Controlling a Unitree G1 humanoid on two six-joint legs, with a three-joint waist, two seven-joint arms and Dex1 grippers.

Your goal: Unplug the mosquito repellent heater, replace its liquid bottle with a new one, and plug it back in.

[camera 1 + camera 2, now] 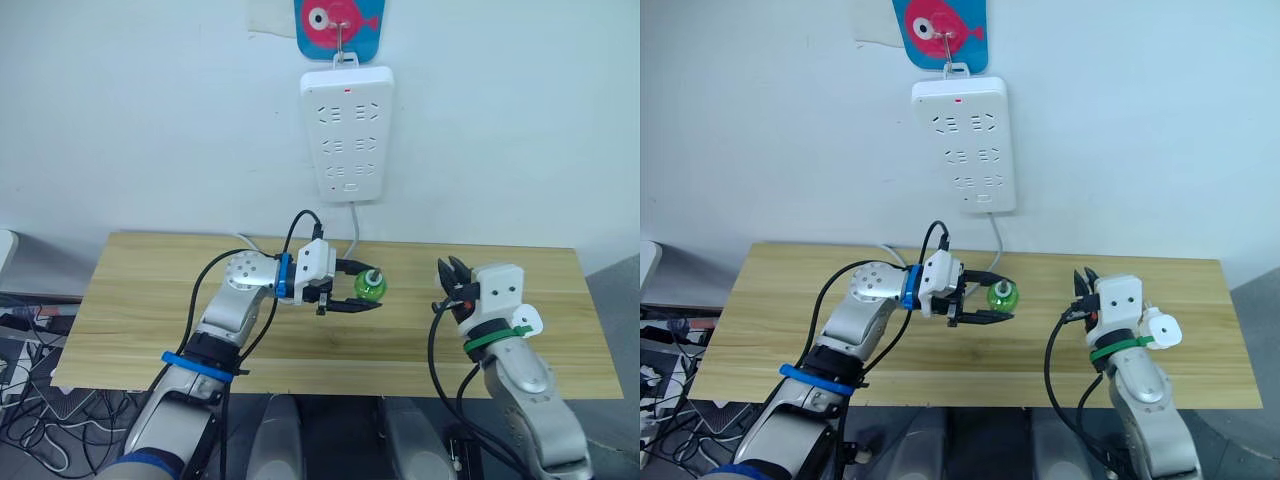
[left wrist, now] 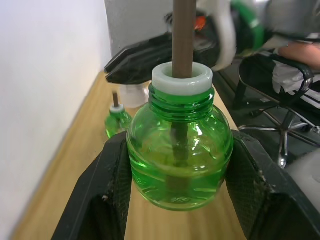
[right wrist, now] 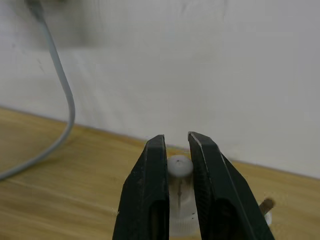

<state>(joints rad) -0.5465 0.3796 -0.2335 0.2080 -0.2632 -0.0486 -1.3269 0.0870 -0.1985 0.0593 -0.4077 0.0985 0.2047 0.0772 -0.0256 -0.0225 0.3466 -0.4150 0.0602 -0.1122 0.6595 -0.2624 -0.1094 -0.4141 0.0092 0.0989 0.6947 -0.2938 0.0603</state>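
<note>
Nearest in, the left gripper (image 1: 365, 292) has its jaws clamped on the belly of the green bottle (image 1: 369, 286), held above the worktop (image 1: 150, 300). The bottle stands upright, brown wick (image 2: 183, 35) pointing up through the white collar. Off to its right, across a clear gap, the right gripper (image 1: 450, 280) has its jaws drawn tight on a small clear piece, by my read a bottle cap, raised above the worktop. So bottle and heater must meet along that vertical wick line. A second green bottle (image 2: 116, 124) stands near the heater. Farthest back, the power strip (image 1: 347, 135) hangs on the wall, sockets free.
</note>
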